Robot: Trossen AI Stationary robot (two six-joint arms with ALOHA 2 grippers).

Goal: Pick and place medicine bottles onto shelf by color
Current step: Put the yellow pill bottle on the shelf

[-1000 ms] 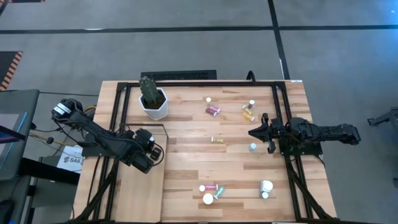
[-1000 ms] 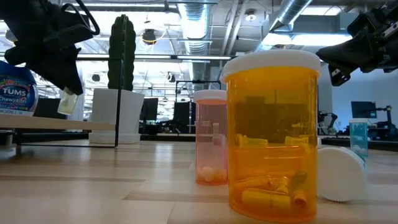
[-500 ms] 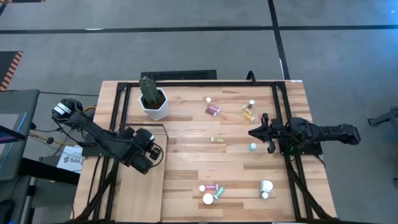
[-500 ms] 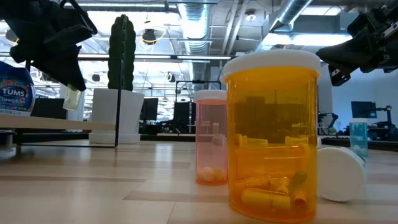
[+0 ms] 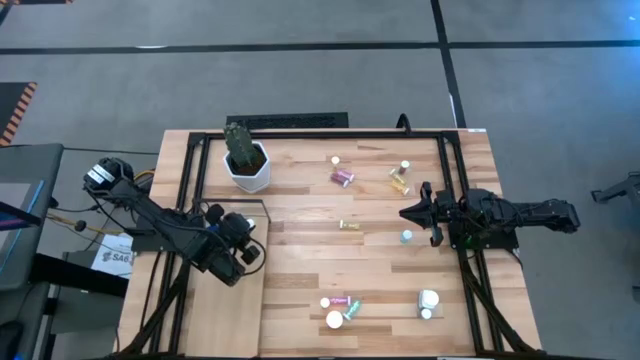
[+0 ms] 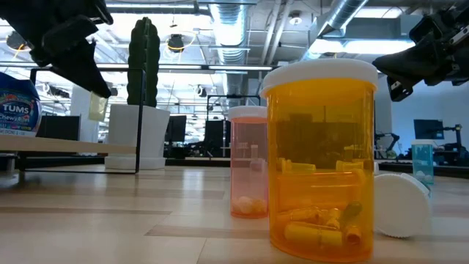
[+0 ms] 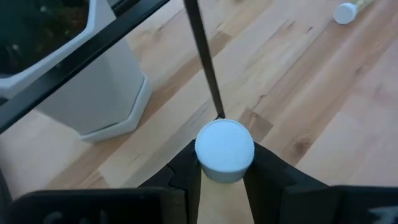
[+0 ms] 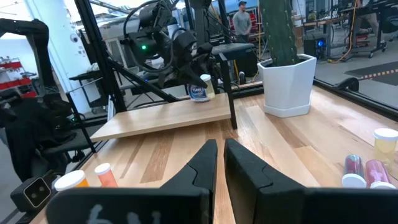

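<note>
So compared to a second back, the left gripper [image 5: 243, 253] has barely moved in the high view, and in the low view it's climbed slightly and shifted a little right. It's clamped on a small white-capped bottle [image 7: 224, 148] over the far right corner of the pale shelf board [image 5: 228, 320], just beside the black frame post. In the low view the bottle's pale body [image 6: 97, 107] hangs below the dark fingers. A blue Tums bottle [image 6: 17, 104] already sits on the shelf at far left.

The right gripper [image 5: 408, 213] hasn't budged, fingers pressed together with nothing in them, hovering at the table's right side near a little blue bottle [image 5: 406, 236].

The big amber bottle [image 6: 321, 158] and pink bottle [image 6: 248, 161] are unmoved.
</note>
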